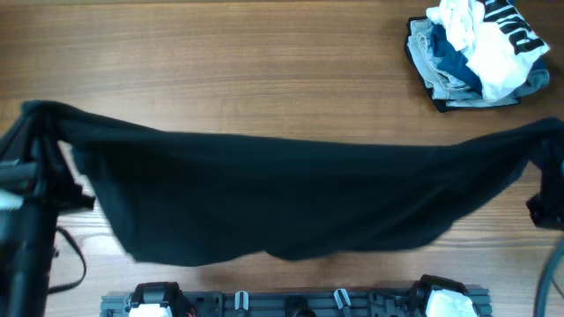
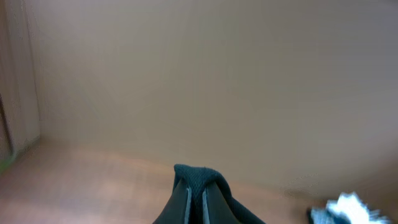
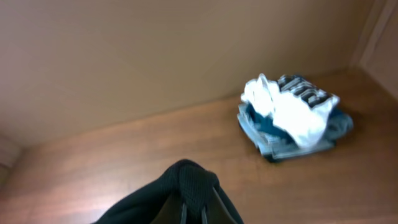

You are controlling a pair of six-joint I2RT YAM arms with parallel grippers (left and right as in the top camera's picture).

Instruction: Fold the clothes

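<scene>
The black garment (image 1: 282, 198) is strung out wide across the tabletop (image 1: 264, 62), one end up by the left edge, the other by the right edge. Its belly sags toward the near edge, close to the mounting rail (image 1: 291, 304). From overhead I can't tell whether that low belly rests on the wood or hangs just above it.

The left fingers (image 2: 188, 208) are clamped on a small bunch of black cloth that humps over their tips. The right fingers (image 3: 185, 216) look much the same, pressed together on a narrow fold. Both bites look thin, and that's the first worry. If the arms pull any wider, I'd judge the limp fabric could slide out of one pinch, dropping that end in a crumpled pile.

The second worry is the sag. If the arms carry the cloth toward the far edge for the fold while the belly drags, it may roll under itself and crease. Toward the near edge, the hem could catch on the rail.

Third, the two ends look uneven, with the left corner nearer the far edge than the right. Lowering them like that would likely lay a skewed fold.

The heap of clothes (image 1: 476, 53) sits at the far right corner, apart from the black cloth, but a wide sweep on that side might brush it.
</scene>
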